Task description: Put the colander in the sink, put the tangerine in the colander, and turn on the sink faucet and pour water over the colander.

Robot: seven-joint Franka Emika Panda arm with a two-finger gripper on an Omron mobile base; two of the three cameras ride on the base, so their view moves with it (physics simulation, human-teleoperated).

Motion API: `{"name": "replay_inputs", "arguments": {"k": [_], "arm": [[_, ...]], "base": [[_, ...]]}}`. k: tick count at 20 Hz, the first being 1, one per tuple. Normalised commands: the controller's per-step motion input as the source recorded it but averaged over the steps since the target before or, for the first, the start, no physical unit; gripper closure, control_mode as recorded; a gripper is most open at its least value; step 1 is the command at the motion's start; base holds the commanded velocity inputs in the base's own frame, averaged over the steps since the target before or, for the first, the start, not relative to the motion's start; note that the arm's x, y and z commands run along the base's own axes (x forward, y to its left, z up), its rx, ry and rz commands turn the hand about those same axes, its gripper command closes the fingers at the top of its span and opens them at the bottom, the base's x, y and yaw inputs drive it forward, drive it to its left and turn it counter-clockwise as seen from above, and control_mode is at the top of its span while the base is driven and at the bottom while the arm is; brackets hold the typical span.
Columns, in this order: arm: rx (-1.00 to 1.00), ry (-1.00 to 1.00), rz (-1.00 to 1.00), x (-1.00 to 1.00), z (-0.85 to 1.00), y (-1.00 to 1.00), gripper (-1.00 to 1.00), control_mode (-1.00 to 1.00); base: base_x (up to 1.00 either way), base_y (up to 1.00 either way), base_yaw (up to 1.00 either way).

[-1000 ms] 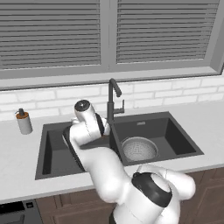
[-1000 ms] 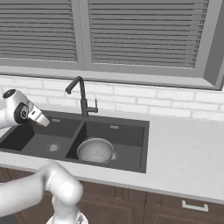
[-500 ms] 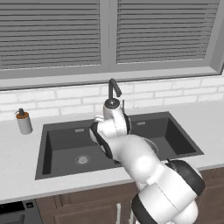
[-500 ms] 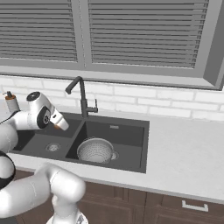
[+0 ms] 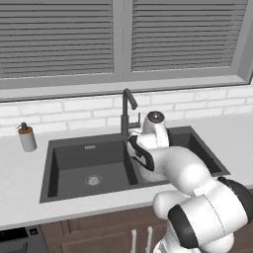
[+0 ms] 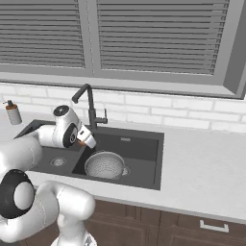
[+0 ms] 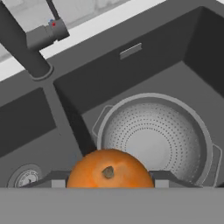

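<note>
The round, finely perforated silver-white metal colander [image 7: 155, 142] sits upright, mouth up, on the floor of the dark grey double sink's [image 6: 144, 170] right basin, ready to receive fruit. The pincer [image 7: 107, 178] grips the small orange tangerine [image 7: 109, 169], stem dimple facing the hand camera, above the divider just beside the colander, apparently carrying it across for a drop; being round, it has no real long axis.

Grey slatted blinds [image 5: 118, 39] cover wide windows above a white brick wall [image 6: 192, 117]. A pale grey counter [image 6: 202, 168] tops dark brown cabinets [image 6: 158, 223].
</note>
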Motion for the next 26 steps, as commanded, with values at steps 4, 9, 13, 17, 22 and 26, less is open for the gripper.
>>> {"name": "replay_inputs", "arguments": {"k": [4, 9, 13, 17, 22, 26], "arm": [[0.00, 0.00, 0.02, -0.22, 0.00, -0.80, 1.00, -1.00], [0.01, 0.00, 0.04, -0.07, 0.00, -0.70, 1.00, -1.00], [0.00, 0.06, 0.09, 0.00, -0.03, -0.47, 1.00, -1.00], [0.00, 0.14, 0.14, 0.00, -0.09, -0.34, 1.00, -1.00], [0.00, 0.14, 0.18, 0.00, -0.07, -0.11, 1.00, -1.00], [0.00, 0.11, 0.12, 0.00, -0.04, 0.00, 1.00, -1.00]], "base": [[0.00, 0.00, 0.00], [0.00, 0.00, 0.00], [0.00, 0.00, 0.00], [0.00, 0.00, 0.00], [0.00, 0.00, 0.00], [0.00, 0.00, 0.00]]}}
